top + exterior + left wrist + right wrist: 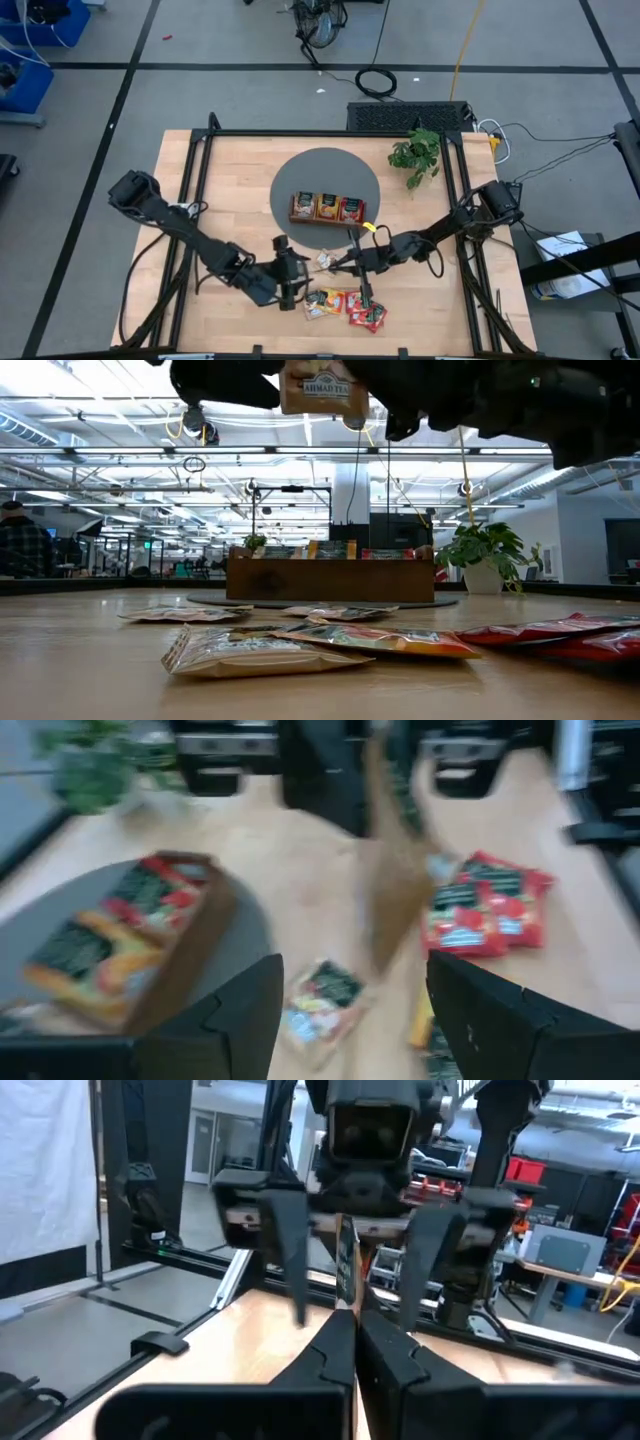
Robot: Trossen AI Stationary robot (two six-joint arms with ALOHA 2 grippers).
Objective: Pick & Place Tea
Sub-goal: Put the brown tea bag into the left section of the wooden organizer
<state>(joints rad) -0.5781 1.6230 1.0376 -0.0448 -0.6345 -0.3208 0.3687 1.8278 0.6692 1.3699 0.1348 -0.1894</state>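
A tan tea sachet (322, 388) with a printed label hangs high over the table's near middle, and my right gripper (355, 1325) is shut on it. My left gripper (355, 1010) faces it, open; in the right wrist view its fingers (288, 1250) stand on either side of the sachet without touching. Several loose sachets, red (367, 314) and orange-green (323, 303), lie flat on the table below. The wooden tray (296, 208), with sachets in its three compartments, rests on a grey round mat (300, 170). My right gripper pinches the sachet's edge (346, 1295) between its two fingers, only at their free ends. The fingers come about level from the table's right side. The sachet stands on edge, rising past the fingertips, lifted clear of the table.
A potted plant (415, 155) stands at the far right of the table. A black frame (300, 132) borders the tabletop. Bare wood lies to the left of the mat and at the near left.
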